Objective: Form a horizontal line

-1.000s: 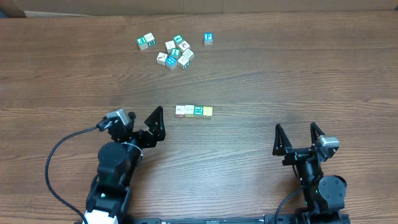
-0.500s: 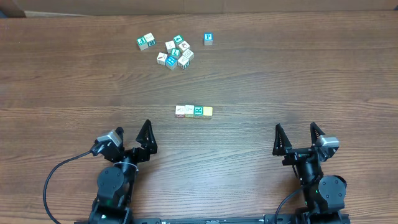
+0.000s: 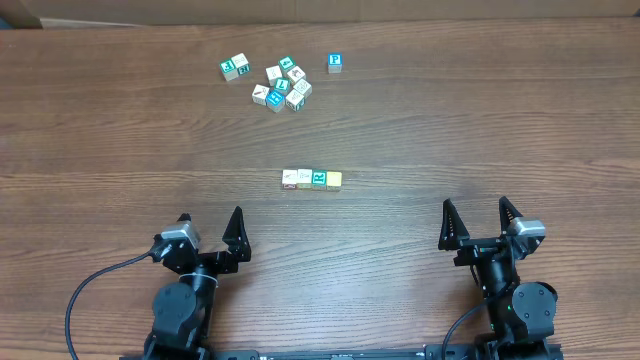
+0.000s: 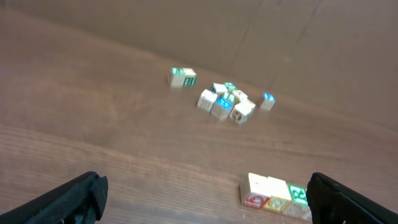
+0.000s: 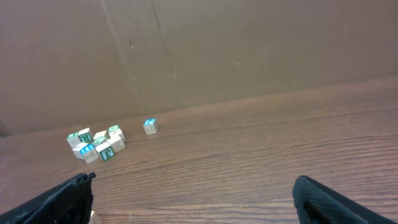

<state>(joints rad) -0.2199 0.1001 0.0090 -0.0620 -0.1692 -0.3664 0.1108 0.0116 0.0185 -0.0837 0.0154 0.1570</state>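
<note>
The horizontal line (image 3: 311, 179) is a straight row of touching letter cubes at the table's middle: two whitish, one with red marks and one with yellow marks, one teal-and-white, one yellow at the right end. It also shows low right in the left wrist view (image 4: 277, 193), partly behind the right finger. My left gripper (image 3: 211, 226) is open and empty, near the front edge, left of and below the row. My right gripper (image 3: 478, 217) is open and empty at the front right. In the right wrist view the jaws (image 5: 202, 199) hold nothing.
A loose jumble of white and teal cubes (image 3: 282, 85) lies at the back, with a pair of cubes (image 3: 235, 67) to its left and a single blue cube (image 3: 335, 62) to its right. A brown cardboard wall (image 5: 199, 50) stands behind the table.
My left arm has drawn back from near the row toward the front edge and turned to face straight ahead. The row of cubes and the right arm have not moved.
</note>
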